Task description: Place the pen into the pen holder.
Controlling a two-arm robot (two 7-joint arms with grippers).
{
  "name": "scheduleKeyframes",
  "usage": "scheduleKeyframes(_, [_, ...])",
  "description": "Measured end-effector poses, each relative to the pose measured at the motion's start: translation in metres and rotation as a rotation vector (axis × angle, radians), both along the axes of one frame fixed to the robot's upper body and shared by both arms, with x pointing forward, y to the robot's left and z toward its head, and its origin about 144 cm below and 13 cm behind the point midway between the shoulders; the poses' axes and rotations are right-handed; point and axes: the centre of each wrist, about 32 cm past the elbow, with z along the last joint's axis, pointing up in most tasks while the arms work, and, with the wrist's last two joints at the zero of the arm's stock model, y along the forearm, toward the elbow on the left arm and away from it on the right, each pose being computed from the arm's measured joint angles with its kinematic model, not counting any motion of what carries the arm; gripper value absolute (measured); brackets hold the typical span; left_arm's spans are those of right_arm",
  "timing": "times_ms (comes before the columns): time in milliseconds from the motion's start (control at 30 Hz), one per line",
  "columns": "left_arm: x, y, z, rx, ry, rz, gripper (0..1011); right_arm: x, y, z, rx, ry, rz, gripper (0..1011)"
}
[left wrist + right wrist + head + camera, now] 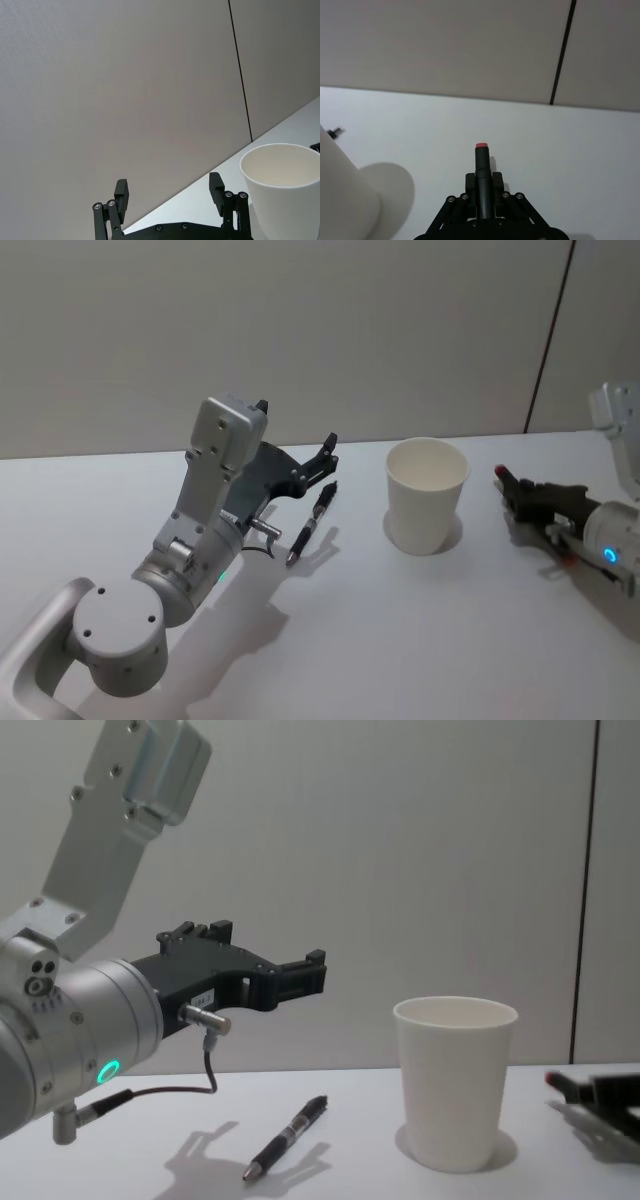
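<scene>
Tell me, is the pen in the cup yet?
Not yet. The black pen lies on the table beside the paper cup. The left tool hovers open near it; the right tool grips a red-tipped pen. Picking up and dropping in are left.

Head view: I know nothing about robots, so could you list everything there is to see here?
pen: one, black, lying on the table between the left tool and the cup
paper cup: one, white, upright, to the right of the pen
red-tipped marker: one, black with a red end, gripped in the right tool
table: one, white, beneath everything
wall: grey, with a dark vertical seam, behind the table
left tool: one, black, open, raised above the pen
right tool: one, black, shut on the marker, low at the table's right side
</scene>
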Motion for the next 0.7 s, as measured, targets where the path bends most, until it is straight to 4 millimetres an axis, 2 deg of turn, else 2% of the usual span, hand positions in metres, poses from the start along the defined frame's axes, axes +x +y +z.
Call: scheduleKeyframes(700, [0.0, 0.0, 0.0, 0.0, 0.0, 0.0, 1001, 0.006, 0.014, 0.041, 0.153, -0.299, 0.01, 187])
